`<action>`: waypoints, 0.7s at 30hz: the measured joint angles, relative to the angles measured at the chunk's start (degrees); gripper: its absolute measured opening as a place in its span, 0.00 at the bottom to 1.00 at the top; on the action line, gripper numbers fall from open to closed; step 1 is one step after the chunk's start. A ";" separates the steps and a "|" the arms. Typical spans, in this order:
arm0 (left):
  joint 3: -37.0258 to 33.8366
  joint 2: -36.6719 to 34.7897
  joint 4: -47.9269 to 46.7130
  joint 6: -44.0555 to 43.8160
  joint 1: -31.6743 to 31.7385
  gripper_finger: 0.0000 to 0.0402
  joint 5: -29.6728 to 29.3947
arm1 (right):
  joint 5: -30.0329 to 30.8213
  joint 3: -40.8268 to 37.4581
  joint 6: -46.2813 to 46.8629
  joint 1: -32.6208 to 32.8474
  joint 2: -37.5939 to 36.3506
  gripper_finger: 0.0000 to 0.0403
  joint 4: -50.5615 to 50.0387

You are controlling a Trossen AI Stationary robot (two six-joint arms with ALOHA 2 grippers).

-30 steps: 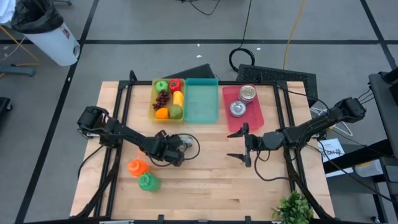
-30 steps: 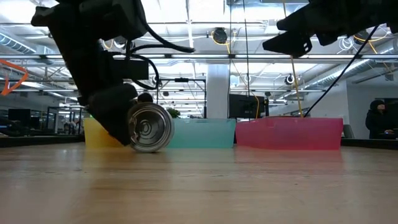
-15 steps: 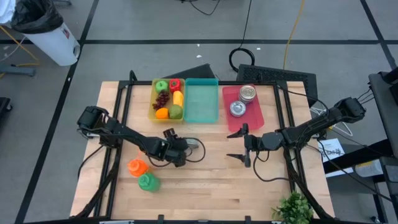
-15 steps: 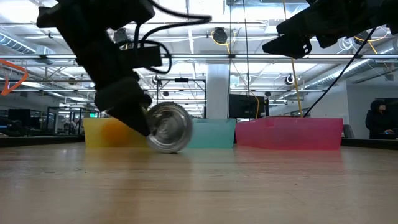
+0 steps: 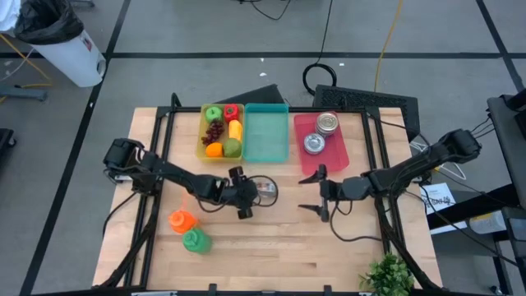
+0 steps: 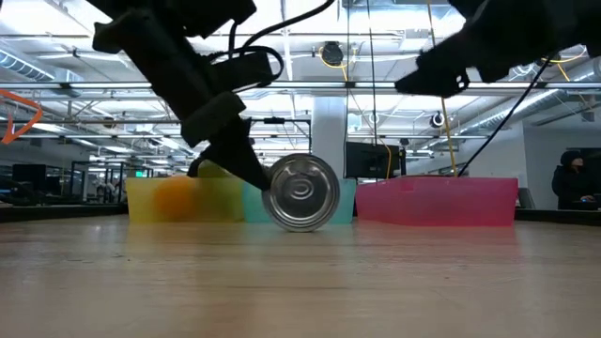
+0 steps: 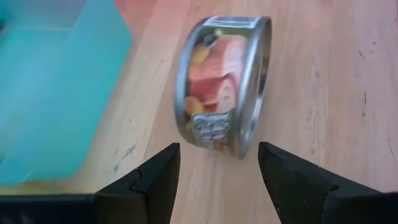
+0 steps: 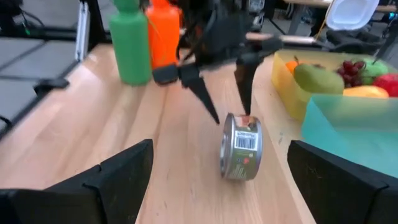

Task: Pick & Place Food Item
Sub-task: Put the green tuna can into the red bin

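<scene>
A food can (image 5: 265, 190) with a picture label stands on its rim on the wood table (image 5: 271, 247), near the middle; it also shows in the low view (image 6: 300, 192). My left gripper (image 5: 246, 194) is open and slants down just left of the can. Its fingertips (image 7: 163, 163) stand on either side of the can's near lower edge (image 7: 214, 148). My right gripper (image 5: 313, 191) hovers open to the right of the can, facing it (image 8: 241, 146), with nothing between its fingers. My left gripper has its two open fingers close against the can's left side, slanting down from the table's left. One fingertip (image 6: 252, 180) reaches the can's rim in the low view. Whether it touches the can, I cannot tell.
Along the far edge stand a yellow bin (image 5: 204, 140) of fruit, a teal bin (image 5: 267, 138) and a pink bin (image 5: 333, 152) holding two cans. An orange bottle (image 5: 181, 220) and a green bottle (image 5: 196, 240) stand near left. A plant (image 5: 386, 275) sits at the near right corner.
My left gripper has moved toward the table's right edge and risen a little, rolling its wrist and tipping less steeply down. The can has rolled along the table toward the right on its rim, ahead of the fingers.
</scene>
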 joint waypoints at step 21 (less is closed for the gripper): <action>0.02 -0.02 13.01 6.54 1.46 0.57 7.24 | -5.05 0.00 0.55 -10.20 26.36 0.87 20.81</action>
